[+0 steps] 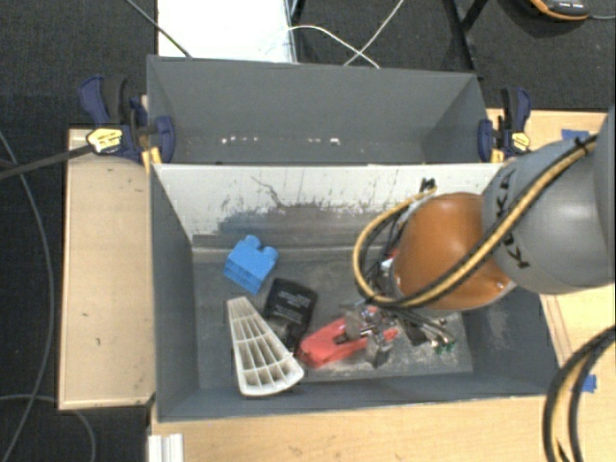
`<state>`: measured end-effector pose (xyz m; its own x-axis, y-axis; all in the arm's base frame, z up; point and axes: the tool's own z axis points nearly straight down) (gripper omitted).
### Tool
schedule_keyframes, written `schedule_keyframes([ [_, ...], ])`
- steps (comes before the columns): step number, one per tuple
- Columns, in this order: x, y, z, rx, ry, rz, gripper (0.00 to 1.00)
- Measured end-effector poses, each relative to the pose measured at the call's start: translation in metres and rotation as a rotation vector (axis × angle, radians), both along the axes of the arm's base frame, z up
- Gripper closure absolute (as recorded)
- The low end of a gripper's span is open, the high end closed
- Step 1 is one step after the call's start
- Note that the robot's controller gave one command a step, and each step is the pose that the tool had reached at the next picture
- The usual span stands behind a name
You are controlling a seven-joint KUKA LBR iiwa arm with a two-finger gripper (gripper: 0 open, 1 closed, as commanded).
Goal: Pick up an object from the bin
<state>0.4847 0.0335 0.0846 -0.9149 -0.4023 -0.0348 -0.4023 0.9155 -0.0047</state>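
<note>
Grey metal bin (173, 306), with sloping walls and a small flat floor. The arm comes in over the right edge, and its orange cover (448, 248), looped with black and yellow cables (371, 248), hangs over the right half of the floor. Below the cover, the jaws sit low near the front edge, right at the right end of a red tool-like thing (327, 345). They are lost among metal parts and wires, so I cannot tell whether they stand wide or narrow, or whether they grip the red thing.

The red thing lies flat, close to the front edge and about midway along it. Its left end is just beside a white slotted scoop-shaped piece (258, 349) that fills the front left corner of the floor. A black boxy piece (289, 303) lies just behind those two. A blue toy block (250, 263) lies further back, near the left wall and close to the black piece.

Bare floor runs along the back edge between the blue block and the arm. The left and back walls are free.
</note>
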Motion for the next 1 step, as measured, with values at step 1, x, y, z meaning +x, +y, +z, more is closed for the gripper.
schedule_keyframes([
  [1,0.0028,0.0019,-0.0052,-0.001,-0.007,0.006,1.0],
])
